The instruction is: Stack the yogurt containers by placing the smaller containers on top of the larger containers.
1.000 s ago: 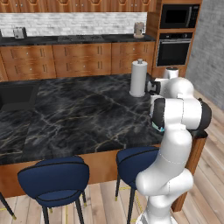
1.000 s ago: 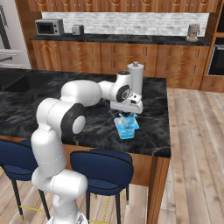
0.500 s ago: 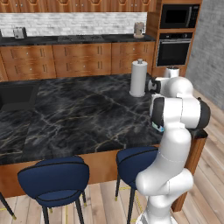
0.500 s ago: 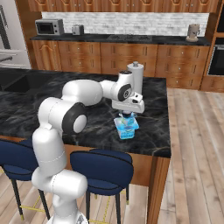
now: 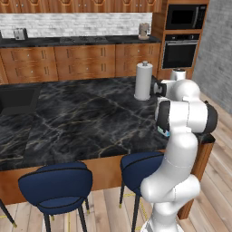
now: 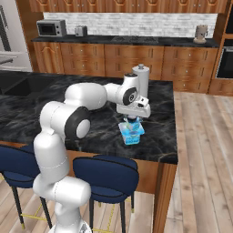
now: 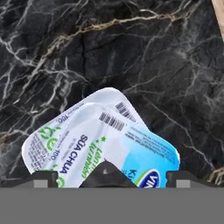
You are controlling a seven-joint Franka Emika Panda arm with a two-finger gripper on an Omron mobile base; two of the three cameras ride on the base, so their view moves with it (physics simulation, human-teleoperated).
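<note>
Item: small yogurt pack, light blue and white, squarish. It lay on top of the larger yogurt pack, whose white printed rim stuck out beneath it on the left side of the hand view. The two were not square to each other; the upper pack sat turned at an angle across the lower one, its corners overhanging. In the right base view the pair read as one blue stack on the black marble counter, near the counter's front right edge.

Claw: the gripper hung directly above the stack, pointing straight down. Its fingers stood wide apart, at the bottom edge of the hand view, roughly in line with the packs' left and right edges and gripping nothing. The small pack lay straight below the claw, between the fingers, its long axis running slantwise from upper left to lower right in the hand view.

Judgement: this stacking step looked finished, and the next move would call for a straight lift clear of the top pack; any sideways brush could slide the skewed pack off.

Surroundings: paper-towel roll upright, farther back on the counter behind the arm. Two blue stools stood at the near side.
</note>
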